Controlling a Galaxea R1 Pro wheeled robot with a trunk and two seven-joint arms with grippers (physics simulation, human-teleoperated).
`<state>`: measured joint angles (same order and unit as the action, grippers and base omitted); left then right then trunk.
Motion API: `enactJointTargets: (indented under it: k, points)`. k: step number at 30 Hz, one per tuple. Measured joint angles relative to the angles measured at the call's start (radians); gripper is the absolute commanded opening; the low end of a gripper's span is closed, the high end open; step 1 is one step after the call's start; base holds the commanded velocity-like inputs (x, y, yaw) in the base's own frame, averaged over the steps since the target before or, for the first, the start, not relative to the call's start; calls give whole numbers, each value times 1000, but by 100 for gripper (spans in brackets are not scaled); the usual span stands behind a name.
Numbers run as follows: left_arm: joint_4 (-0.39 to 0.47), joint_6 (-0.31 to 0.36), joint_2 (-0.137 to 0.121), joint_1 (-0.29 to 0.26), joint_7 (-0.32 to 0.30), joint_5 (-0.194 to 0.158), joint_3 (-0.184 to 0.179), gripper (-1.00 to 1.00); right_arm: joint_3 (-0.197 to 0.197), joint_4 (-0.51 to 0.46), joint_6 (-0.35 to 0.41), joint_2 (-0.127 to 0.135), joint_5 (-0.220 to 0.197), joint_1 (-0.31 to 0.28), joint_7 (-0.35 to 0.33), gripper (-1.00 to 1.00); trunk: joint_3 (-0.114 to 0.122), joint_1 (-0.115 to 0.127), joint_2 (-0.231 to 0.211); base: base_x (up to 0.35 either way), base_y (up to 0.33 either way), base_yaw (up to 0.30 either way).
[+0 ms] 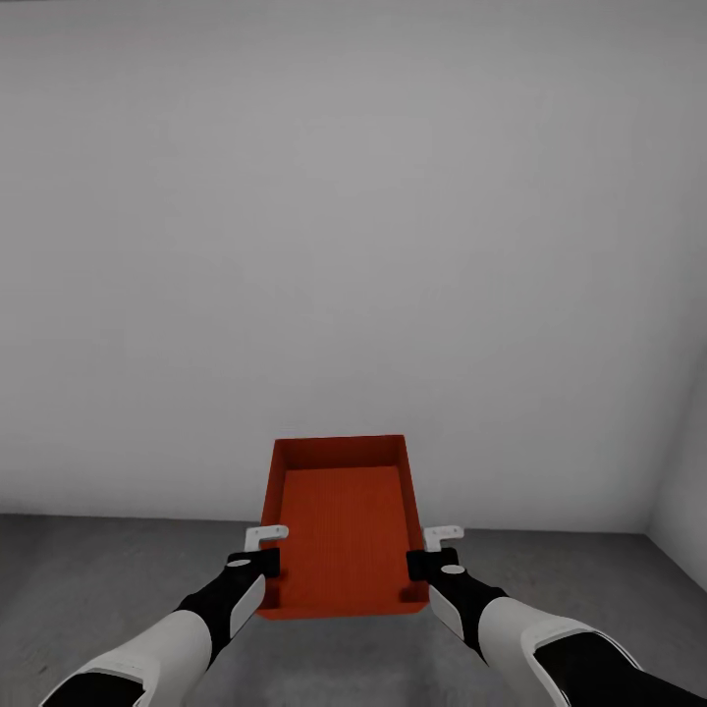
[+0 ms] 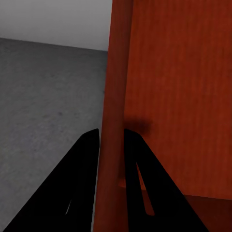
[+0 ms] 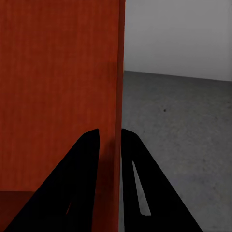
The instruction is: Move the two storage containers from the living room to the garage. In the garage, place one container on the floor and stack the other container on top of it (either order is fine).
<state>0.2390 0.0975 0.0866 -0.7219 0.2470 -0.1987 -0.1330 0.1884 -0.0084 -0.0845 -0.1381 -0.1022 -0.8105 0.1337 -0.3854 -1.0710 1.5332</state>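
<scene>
Plain white walls (image 1: pixel 353 245) and a dark grey, rough floor (image 1: pixel 98 570) make up the room faced from the head view, with a corner seen at the far right. One orange-red storage container (image 1: pixel 344 535) is held above that floor between the two arms, open side up, its inside empty.

At the left gripper (image 1: pixel 263 562), the container's left wall is clamped near the end closest to the robot: in the left wrist view, the left gripper (image 2: pixel 111 137) has one dark finger (image 2: pixel 82 169) on the outer face and the other on the inner face, both pressed against the wall.

At the right gripper (image 1: pixel 424 562), the container's right wall is clamped in the same way. In the right wrist view, the right gripper (image 3: pixel 110 137) straddles the thin wall edge, one finger (image 3: pixel 79 169) inside the container and the other outside, over the grey floor. The container's base lies between the two grippers and extends away from them toward the wall.
</scene>
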Motion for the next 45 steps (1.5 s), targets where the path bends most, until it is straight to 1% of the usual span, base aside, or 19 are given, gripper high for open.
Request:
enactJointTargets:
  k: [5, 13, 45]
  points:
    - [-1, 1, 0, 0, 1, -5, -2, -100, 0, -1, 4, 0, 1, 0, 0, -100, -18, -19, 35, 0, 0, 0]
    - [-1, 1, -1, 0, 1, -9, -4, -100, -1, -2, 7, -1, 4, 0, 1, -100, -55, -50, 91, 0, 0, 0]
    - [-1, 2, -1, 0, 0, -8, -3, -100, -2, -2, 7, -1, 4, 0, 1, -100, -107, -50, 91, 0, 0, 0]
